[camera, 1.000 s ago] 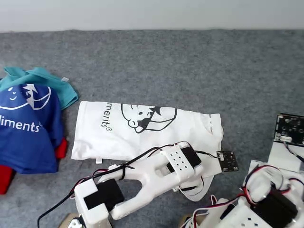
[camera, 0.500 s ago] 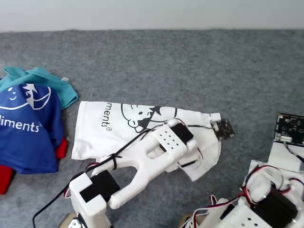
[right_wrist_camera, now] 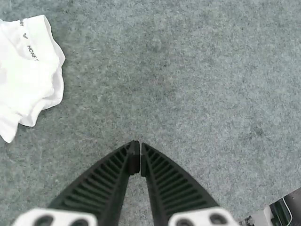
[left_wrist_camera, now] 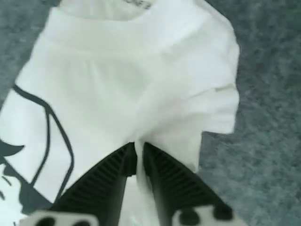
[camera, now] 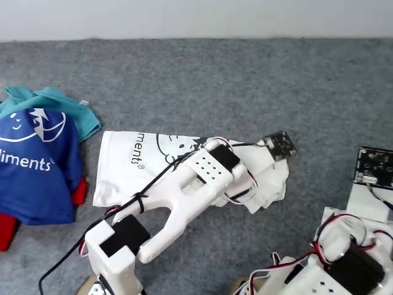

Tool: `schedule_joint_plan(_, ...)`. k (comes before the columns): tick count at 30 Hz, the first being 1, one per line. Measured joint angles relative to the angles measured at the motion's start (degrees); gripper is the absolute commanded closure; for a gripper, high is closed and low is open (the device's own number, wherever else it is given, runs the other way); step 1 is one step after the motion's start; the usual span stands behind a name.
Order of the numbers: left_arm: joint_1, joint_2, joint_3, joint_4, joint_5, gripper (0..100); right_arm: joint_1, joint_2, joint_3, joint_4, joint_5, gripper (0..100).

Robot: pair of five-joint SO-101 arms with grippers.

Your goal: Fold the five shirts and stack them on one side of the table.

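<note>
White shirt (left_wrist_camera: 117, 84): light, limp knit with no stiffness. Drapes and bunches; likely drags on felt rather than slides.
Left gripper (left_wrist_camera: 138, 155): jaws pinched on raised fold at shirt's end. Cloth spreads ahead of tips, black print off to one flank.
Best hold, by judgement: edge or corner, layers together, deep pinch.
Right gripper (right_wrist_camera: 136, 157): jaws together, nothing between. Bare felt ahead, shirt's bunched end well off to side.
Surface: grey felt mat (camera: 258, 86), grippy.
Blue shirt (camera: 34, 166), teal shirt (camera: 83, 120) and red shirt (camera: 6, 230): heaped beyond white shirt's far end, well apart from both jaws.
Pale wall (camera: 184, 18) behind.
</note>
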Motion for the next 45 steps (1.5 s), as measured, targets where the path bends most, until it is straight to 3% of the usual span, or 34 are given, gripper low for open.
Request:
schedule_joint_plan(4, -3.0, 0.0, 0.0, -2.0, 0.0, 79, 0.0, 0.0, 0.0, 0.0, 0.0, 98.7)
schedule_joint_plan(12, -11.3, 0.7, -0.1, -10.2, 1.4, 79, 0.0, 0.0, 0.0, 0.0, 0.0, 98.6)
schedule_joint_plan(17, -14.9, 6.5, -3.4, -11.3, 1.5, 79, 0.0, 0.0, 0.0, 0.0, 0.0, 98.6)
schedule_joint_plan(20, -17.0, 12.1, -9.5, -7.7, 1.5, 79, 0.0, 0.0, 0.0, 0.0, 0.0, 98.6)
schedule_joint_plan(24, -18.0, 16.3, -21.3, 3.2, 1.5, 79, 0.0, 0.0, 0.0, 0.0, 0.0, 98.6)
schedule_joint_plan(33, -13.0, 16.4, -42.6, 29.5, 1.5, 79, 0.0, 0.0, 0.4, 0.0, 0.0, 98.7)
schedule_joint_plan(41, -8.3, 16.4, -37.8, 30.9, 1.5, 79, 0.0, 0.0, 4.0, 0.0, 0.0, 98.6)
schedule_joint_plan(45, -8.4, 16.4, -35.4, 24.0, 1.5, 79, 0.0, 0.0, 4.0, 0.0, 0.0, 98.6)
